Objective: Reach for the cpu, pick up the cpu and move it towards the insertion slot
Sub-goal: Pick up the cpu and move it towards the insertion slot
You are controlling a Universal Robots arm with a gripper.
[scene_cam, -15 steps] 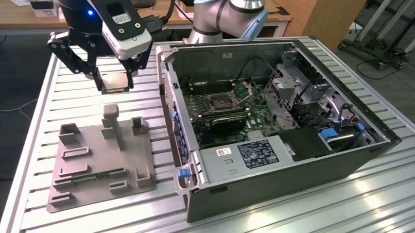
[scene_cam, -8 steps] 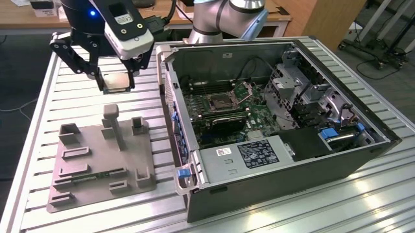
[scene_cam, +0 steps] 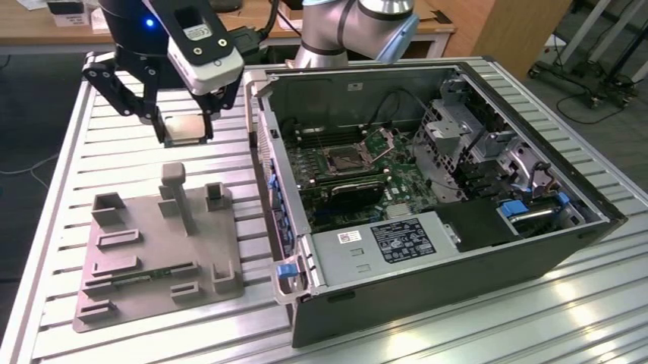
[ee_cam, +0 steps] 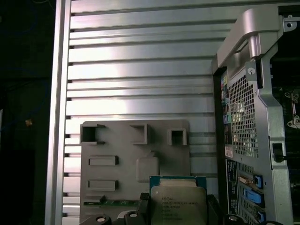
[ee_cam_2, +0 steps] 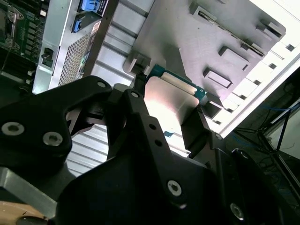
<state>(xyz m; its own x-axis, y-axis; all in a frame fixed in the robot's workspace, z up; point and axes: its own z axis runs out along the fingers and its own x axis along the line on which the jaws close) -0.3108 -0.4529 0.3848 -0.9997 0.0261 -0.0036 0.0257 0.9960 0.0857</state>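
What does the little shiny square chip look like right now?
The cpu is a thin square chip with a silvery metal top and a green edge. The tool pinches it by two opposite sides, holding it in the air above the grey fixture, beside the open computer case. Nothing else touches it.

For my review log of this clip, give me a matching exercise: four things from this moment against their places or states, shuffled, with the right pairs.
Things:
1. cpu
2. insertion slot
3. grey fixture
4. memory stick

Places or states:
A. lying in a recess of the fixture
B. inside the open computer case, retaining frame raised
C. gripped in the end effector, lifted clear of the table
D. flat on the slatted table, at the exterior view's left of the case

Pairs: 1-C, 2-B, 3-D, 4-A
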